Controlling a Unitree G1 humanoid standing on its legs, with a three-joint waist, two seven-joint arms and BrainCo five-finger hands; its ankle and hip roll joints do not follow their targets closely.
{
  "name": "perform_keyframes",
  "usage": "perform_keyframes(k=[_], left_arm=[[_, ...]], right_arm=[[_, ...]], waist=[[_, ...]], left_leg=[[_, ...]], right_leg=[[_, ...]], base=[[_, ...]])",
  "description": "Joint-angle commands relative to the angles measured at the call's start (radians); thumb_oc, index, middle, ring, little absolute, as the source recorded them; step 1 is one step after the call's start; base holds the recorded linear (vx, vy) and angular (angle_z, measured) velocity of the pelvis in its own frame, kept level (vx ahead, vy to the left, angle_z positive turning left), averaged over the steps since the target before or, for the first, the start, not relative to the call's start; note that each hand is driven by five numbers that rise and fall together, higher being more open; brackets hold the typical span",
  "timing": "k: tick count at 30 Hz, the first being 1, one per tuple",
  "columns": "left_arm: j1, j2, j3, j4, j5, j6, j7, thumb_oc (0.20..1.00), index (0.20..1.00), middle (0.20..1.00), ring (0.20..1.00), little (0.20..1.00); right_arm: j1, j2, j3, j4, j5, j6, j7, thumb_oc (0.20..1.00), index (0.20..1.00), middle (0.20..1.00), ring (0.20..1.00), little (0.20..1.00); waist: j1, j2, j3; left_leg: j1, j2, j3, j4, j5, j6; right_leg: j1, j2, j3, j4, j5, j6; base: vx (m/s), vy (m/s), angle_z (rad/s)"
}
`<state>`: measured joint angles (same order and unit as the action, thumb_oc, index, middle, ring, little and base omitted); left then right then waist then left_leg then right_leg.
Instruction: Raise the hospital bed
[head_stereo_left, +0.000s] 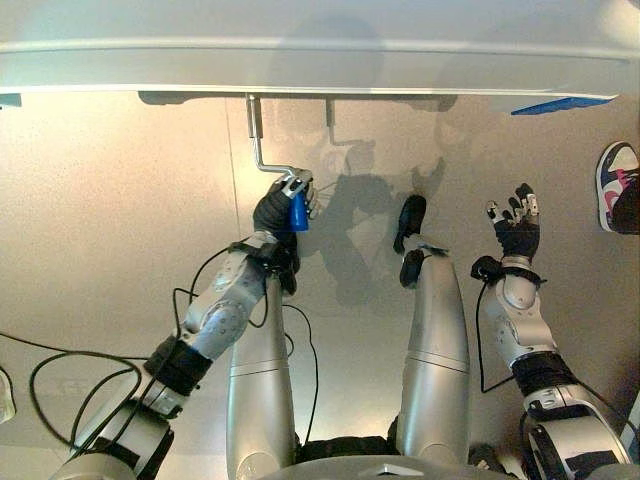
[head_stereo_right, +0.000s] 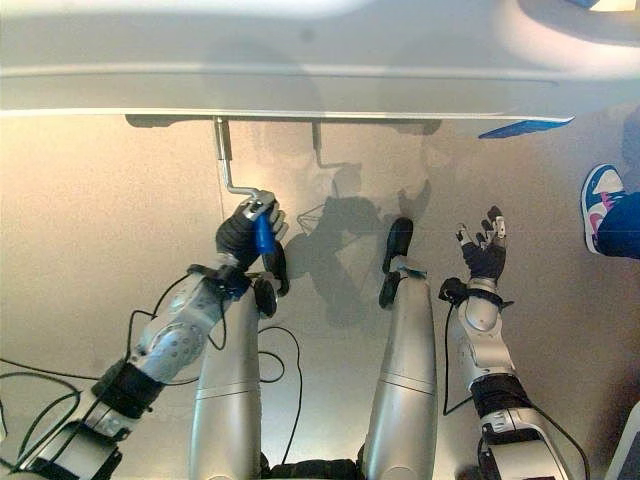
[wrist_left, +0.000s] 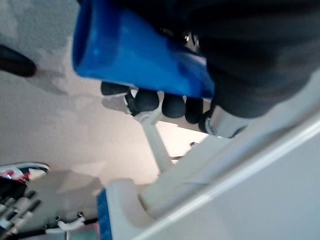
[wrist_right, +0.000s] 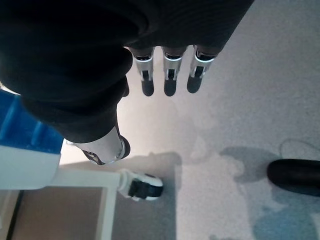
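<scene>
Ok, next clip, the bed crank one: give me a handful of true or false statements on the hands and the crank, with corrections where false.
1. The left hand is curled round the crank's blue handle. True.
2. The right hand holds a second crank. False: it is open over the floor, holding nothing.
3. The crank hangs from the bed frame's edge. True.
4. A person's shoe lies beside the left hand. False: it is on the robot's right side.

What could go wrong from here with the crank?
The left hand is curled round the crank's blue grip, which sticks out past the fingers, so it may slip while turning. A person's shoe stands near the open right hand; an arm swing might reach it.
</scene>
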<state>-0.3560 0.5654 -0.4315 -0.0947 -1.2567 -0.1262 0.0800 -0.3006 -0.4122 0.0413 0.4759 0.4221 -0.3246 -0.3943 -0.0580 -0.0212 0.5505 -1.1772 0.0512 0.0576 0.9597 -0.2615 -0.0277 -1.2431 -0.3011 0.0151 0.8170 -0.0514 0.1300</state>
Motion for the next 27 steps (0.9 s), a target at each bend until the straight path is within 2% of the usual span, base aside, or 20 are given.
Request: perform_keyframes(k=[1,8,10,11,12,15,17,21,22,25,27], left_arm=[[0.045,-0.102,0.037,-0.251,-0.093,-0.091,-0.125,0.2,0.2,0.2,0.2,0.2],[0.156,-0.124,0.185,-0.302,-0.158,-0.157,-0.163,0.2,0.2,0.2,0.2,0.2],[0.18,-0.133,0.235,-0.303,-0.161,-0.189,-0.164,0.2,0.2,0.2,0.2,0.2],[0.2,-0.151,0.294,-0.298,-0.159,-0.222,-0.157,0.2,0.2,0.2,0.2,0.2],[0.201,-0.151,0.295,-0.299,-0.159,-0.222,-0.157,0.2,0.2,0.2,0.2,0.2],[0.217,-0.17,0.375,-0.264,-0.141,-0.28,-0.125,0.2,0.2,0.2,0.2,0.2],[0.227,-0.178,0.443,-0.223,-0.103,-0.331,-0.075,0.2,0.2,0.2,0.2,0.2],[0.22,-0.172,0.521,-0.169,-0.06,-0.371,-0.015,0.2,0.2,0.2,0.2,0.2],[0.214,-0.16,0.558,-0.11,0.006,-0.396,0.046,0.2,0.2,0.2,0.2,0.2],[0.214,-0.139,0.588,-0.072,0.078,-0.402,0.119,0.2,0.2,0.2,0.2,0.2],[0.231,-0.075,0.617,-0.015,0.233,-0.38,0.228,0.2,0.2,0.2,0.2,0.2]], right_arm=[[0.093,-0.065,-0.057,-0.064,-0.007,-0.033,0.026,1.0,1.0,1.0,1.0,1.0],[0.111,-0.077,-0.082,-0.068,-0.008,-0.046,0.045,1.0,1.0,1.0,1.0,1.0],[0.117,-0.076,-0.091,-0.073,-0.004,-0.049,0.053,1.0,1.0,1.0,1.0,1.0],[0.123,-0.075,-0.099,-0.072,-0.003,-0.051,0.056,1.0,1.0,1.0,1.0,1.0],[0.123,-0.076,-0.098,-0.072,-0.003,-0.05,0.056,1.0,1.0,1.0,1.0,1.0],[0.132,-0.074,-0.103,-0.068,0.001,-0.054,0.061,1.0,1.0,1.0,1.0,1.0],[0.134,-0.074,-0.108,-0.065,0.008,-0.056,0.061,1.0,1.0,1.0,1.0,1.0],[0.134,-0.079,-0.109,-0.071,0.006,-0.059,0.06,1.0,1.0,1.0,1.0,1.0],[0.13,-0.086,-0.112,-0.07,0.008,-0.061,0.059,1.0,1.0,1.0,1.0,1.0],[0.132,-0.09,-0.116,-0.077,0.01,-0.062,0.056,1.0,1.0,1.0,1.0,1.0],[0.133,-0.106,-0.119,-0.084,0.008,-0.064,0.048,1.0,1.0,1.0,1.0,1.0]], waist=[[0.004,0.07,-0.031],[0.019,0.08,-0.031],[0.023,0.081,-0.031],[0.029,0.084,-0.031],[0.029,0.083,-0.031],[0.034,0.085,-0.031],[0.039,0.086,-0.031],[0.04,0.086,-0.031],[0.041,0.088,-0.031],[0.042,0.089,-0.031],[0.041,0.095,-0.031]], left_leg=[[0.018,-0.001,-0.06,-0.109,0.157,-0.03],[0.016,-0.007,-0.063,-0.096,0.157,-0.032],[0.015,-0.006,-0.064,-0.092,0.156,-0.034],[0.016,-0.006,-0.064,-0.088,0.155,-0.035],[0.017,-0.006,-0.064,-0.088,0.154,-0.035],[0.019,-0.005,-0.063,-0.086,0.154,-0.035],[0.02,-0.005,-0.063,-0.082,0.152,-0.036],[0.022,-0.004,-0.061,-0.078,0.147,-0.035],[0.027,-0.003,-0.06,-0.078,0.144,-0.034],[0.027,-0.001,-0.06,-0.075,0.142,-0.033],[0.029,0.004,-0.055,-0.079,0.143,-0.033]], right_leg=[[0.04,0.016,-0.018,0.052,0.021,0.007],[0.045,0.014,-0.015,0.055,0.024,0.006],[0.047,0.013,-0.014,0.055,0.025,0.006],[0.049,0.014,-0.011,0.055,0.025,0.005],[0.049,0.014,-0.011,0.055,0.025,0.005],[0.054,0.014,-0.011,0.054,0.026,0.005],[0.062,0.013,-0.011,0.049,0.028,0.004],[0.065,0.014,-0.011,0.047,0.027,0.003],[0.067,0.016,-0.006,0.047,0.027,0.004],[0.068,0.016,-0.004,0.049,0.024,0.003],[0.067,0.013,-0.001,0.048,0.024,0.002]], base=[[0.0,0.042,0.01],[0.0,0.022,0.0],[0.0,0.019,0.0],[0.0,0.0,0.0],[0.0,0.0,0.0],[0.0,0.016,-0.03],[0.01,0.03,-0.07],[0.01,0.028,-0.02],[0.01,0.039,-0.02],[0.0,0.013,-0.01],[0.01,0.024,-0.04]])
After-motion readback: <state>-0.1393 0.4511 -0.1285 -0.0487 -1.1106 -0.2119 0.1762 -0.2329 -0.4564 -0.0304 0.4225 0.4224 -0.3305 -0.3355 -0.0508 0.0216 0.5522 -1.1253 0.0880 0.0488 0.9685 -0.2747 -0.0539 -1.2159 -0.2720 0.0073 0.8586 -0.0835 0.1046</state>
